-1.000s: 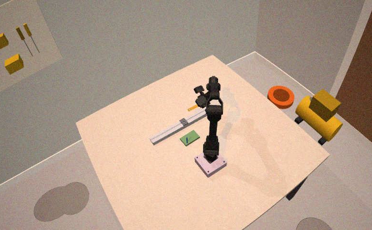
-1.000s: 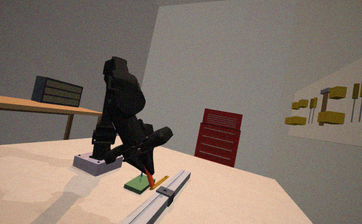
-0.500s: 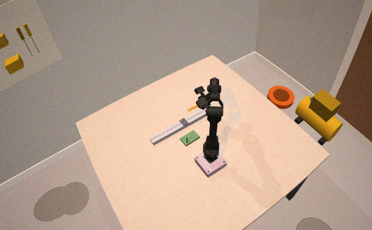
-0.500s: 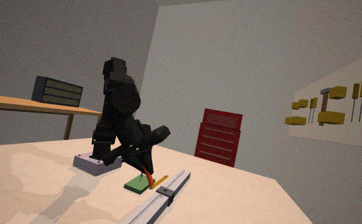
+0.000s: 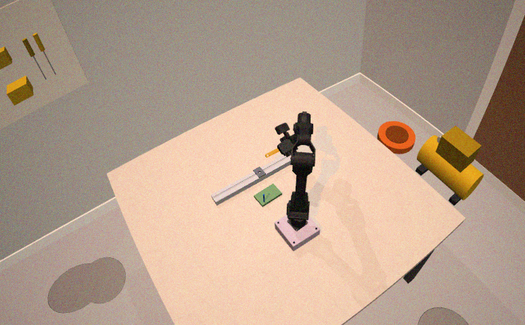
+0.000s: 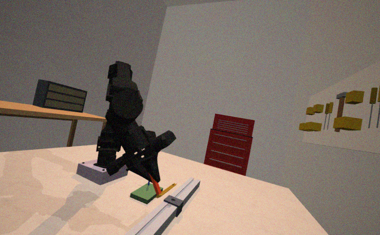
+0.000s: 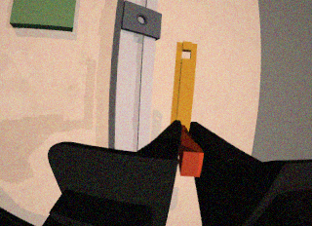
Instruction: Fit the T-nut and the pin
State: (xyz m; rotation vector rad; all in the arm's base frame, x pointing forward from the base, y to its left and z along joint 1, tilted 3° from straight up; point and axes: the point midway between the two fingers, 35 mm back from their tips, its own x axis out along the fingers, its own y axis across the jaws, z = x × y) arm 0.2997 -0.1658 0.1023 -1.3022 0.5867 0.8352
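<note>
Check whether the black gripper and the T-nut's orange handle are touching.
Touching: the wrist view shows the orange handle clamped between the gripper's black fingers.

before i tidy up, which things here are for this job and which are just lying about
For the job:
- brass T-nut
- orange handle
- aluminum rail
- dark bracket
- blue pin
- green tray

Just about:
- orange ring
- yellow tank
- red cabinet
- wall tools

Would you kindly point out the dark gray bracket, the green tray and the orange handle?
dark gray bracket (image 5: 256, 170) (image 6: 177, 201) (image 7: 129, 18): all views, top plate
green tray (image 5: 272, 191) (image 6: 141, 196) (image 7: 44, 9): all views, upper face
orange handle (image 6: 155, 185) (image 7: 191, 164): exterior, side; wrist, end face
</note>
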